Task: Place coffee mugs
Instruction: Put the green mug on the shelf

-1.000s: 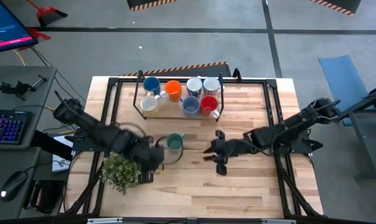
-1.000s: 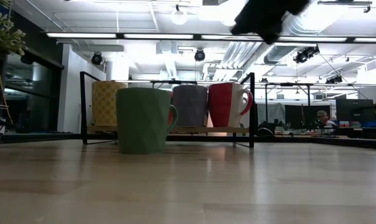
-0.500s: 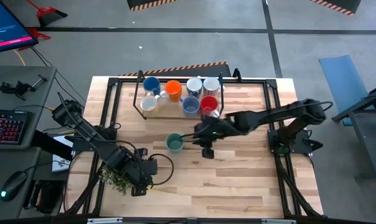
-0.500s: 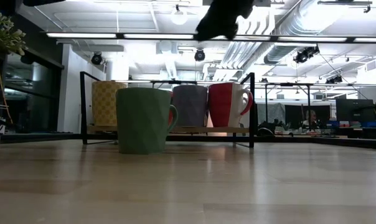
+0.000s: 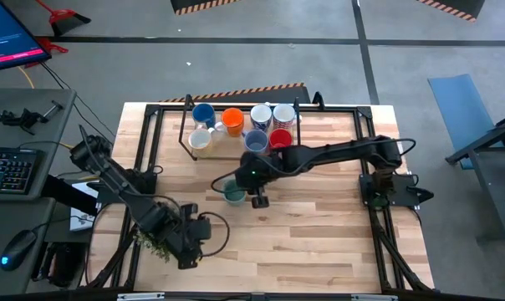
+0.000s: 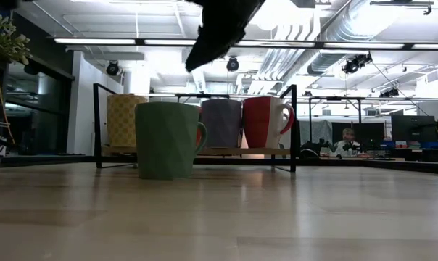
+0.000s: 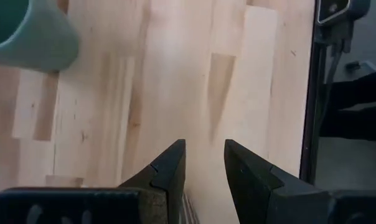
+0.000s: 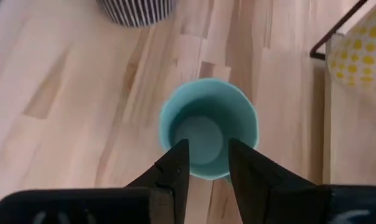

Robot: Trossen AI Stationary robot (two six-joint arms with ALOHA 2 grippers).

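Seven mugs sit in the wire rack (image 5: pixel 186 127) at the far side of the counter (image 5: pixel 336 242): blue (image 5: pixel 204 114), orange (image 5: pixel 232 120), cream (image 5: pixel 200 140), slate-blue (image 5: pixel 255 142), red (image 5: pixel 280 140) and two pale ones at the back right, a white one (image 5: pixel 261 114) and a patterned one (image 5: pixel 284 114). That part of the job looks done.

One mug is left: the green mug (image 5: pixel 234 193) stands upright on the bare counter, just in front of the rack and apart from it.

The right pincer (image 5: pixel 254 186) hangs directly above the green mug, its fingers (image 8: pixel 175 167) a little apart and clamped on nothing; in the right wrist view they frame the near rim of the open mug. It seems lined up for a pick, which has not yet happened.

The left pincer (image 5: pixel 188 245) is moving lower at the near left of the counter, beside the potted plant (image 5: pixel 150 240), fingers slightly apart and empty.
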